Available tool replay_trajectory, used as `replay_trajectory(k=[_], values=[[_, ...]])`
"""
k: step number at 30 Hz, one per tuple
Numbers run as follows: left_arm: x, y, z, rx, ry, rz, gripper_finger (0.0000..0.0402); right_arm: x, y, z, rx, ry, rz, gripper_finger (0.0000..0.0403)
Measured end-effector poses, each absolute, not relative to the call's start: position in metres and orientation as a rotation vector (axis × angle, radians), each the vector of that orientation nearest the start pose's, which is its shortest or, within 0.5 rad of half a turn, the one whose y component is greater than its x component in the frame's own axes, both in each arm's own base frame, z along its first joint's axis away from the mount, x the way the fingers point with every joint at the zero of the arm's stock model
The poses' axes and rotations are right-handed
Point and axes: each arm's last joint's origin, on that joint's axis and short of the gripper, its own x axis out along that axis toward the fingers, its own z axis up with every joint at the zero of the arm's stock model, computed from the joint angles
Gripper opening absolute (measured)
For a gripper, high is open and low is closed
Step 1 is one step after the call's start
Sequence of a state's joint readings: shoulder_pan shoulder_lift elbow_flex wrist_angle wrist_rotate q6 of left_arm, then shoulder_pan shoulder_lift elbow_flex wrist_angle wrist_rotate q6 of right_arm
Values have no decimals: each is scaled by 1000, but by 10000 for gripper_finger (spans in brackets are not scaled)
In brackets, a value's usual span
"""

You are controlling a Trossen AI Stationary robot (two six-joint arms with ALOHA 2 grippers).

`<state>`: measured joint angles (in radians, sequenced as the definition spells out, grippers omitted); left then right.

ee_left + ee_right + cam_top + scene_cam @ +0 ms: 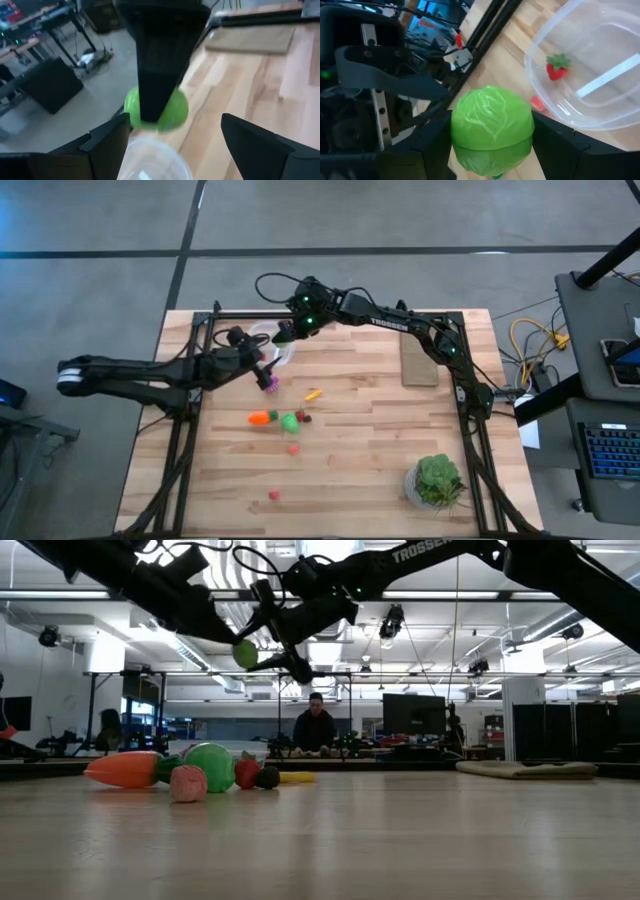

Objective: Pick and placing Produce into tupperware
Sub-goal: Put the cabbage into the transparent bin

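A green cabbage ball [492, 127] sits clamped in the right tool [492, 146], raised clear of the bench [380, 450]. Only the right wrist view shows the leaf pattern on the ball. That view also shows the clear tupperware [620, 115] just beyond the tool, with a red strawberry piece [557, 67] inside. The left wrist view shows the left tool [175, 145] with its fingers apart, the tupperware rim between them and the ball just ahead. From above, a purple cluster [270, 383] lies just beside the left tool. A yellow-orange bit [313, 393], carrot [260, 418], second green ball [290, 421] and small red piece [293, 449] lie farther out on the bench. A tan board [420, 360] and potted plant [437, 480] lie well apart from both tools. The low view shows a person [315, 725] seated in the room beyond.
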<state>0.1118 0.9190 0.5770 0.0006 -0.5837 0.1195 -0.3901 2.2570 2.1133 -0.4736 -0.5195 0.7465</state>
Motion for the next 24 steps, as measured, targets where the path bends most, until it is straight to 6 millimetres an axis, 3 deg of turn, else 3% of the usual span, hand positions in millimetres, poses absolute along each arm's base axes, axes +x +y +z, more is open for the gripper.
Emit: replay_trajectory(k=[24], values=[[207,55,254,233,365,752,297,484,-175,287,1001,578,-28,233]])
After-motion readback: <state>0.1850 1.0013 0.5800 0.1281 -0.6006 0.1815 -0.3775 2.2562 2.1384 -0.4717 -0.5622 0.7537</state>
